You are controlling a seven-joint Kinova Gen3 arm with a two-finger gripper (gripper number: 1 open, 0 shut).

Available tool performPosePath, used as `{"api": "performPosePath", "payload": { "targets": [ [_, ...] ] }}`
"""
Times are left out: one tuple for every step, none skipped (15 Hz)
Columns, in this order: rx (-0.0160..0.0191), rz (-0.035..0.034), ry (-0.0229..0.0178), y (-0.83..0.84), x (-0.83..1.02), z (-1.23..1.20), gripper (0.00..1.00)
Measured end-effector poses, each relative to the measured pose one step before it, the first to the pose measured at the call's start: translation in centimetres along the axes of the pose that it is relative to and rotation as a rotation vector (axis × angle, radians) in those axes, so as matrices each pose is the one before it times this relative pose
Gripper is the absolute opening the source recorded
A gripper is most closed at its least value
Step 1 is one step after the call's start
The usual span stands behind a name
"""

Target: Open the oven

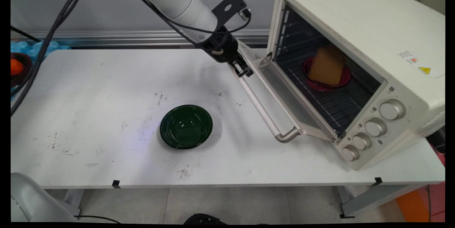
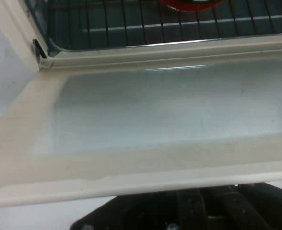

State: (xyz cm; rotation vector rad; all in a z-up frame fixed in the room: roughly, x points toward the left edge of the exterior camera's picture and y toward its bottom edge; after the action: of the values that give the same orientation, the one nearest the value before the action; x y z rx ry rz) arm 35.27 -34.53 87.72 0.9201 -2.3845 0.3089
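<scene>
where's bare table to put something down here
Widest free patch: left of the green bowl, out to the table edge. Also bare: the near strip in front of the bowl, and the far strip behind it. Crowded on the right: open oven, its door and the gripper.

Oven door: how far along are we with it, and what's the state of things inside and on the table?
Not done yet: the oven door is partly open and still being pulled down, and a red dish with a tan slice sits on the rack. In hand: the gripper is at the far end of the door handle; its grip is not discernible. Untouched: the green bowl stands empty on the table.
</scene>
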Motion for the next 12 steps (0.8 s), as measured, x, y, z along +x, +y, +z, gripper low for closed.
{"api": "performPosePath", "payload": {
  "targets": [
    [-0.00341, -0.00084, 0.00174, -0.211, -0.415, 0.058, 0.0],
    [-0.00307, -0.00086, 0.0008, -0.176, -0.38, 0.034, 0.0],
    [-0.00337, -0.00051, 0.00042, -0.188, -0.438, 0.02, 0.0],
    [-0.00334, -0.00065, 0.00016, -0.178, -0.45, 0.01, 0.0],
    [-0.00305, -0.00024, -0.00047, -0.135, -0.384, 0.008, 0.0],
    [-0.00355, -0.00058, -0.00047, -0.137, -0.447, 0.005, 0.0],
    [-0.00341, -0.00024, -0.00086, -0.125, -0.451, 0.008, 0.0],
    [-0.00272, -0.00047, -0.00075, -0.101, -0.395, 0.005, 0.0],
    [-0.00288, 0.00003, -0.00075, -0.106, -0.419, 0.014, 0.0],
    [-0.00322, -0.00048, -0.0017, -0.104, -0.487, 0.023, 0.0],
    [-0.00183, -0.00082, -0.00105, -0.062, -0.312, 0.017, 0.0],
    [-0.00131, -0.00037, -0.00093, -0.042, -0.233, 0.007, 0.0]
  ]
}}
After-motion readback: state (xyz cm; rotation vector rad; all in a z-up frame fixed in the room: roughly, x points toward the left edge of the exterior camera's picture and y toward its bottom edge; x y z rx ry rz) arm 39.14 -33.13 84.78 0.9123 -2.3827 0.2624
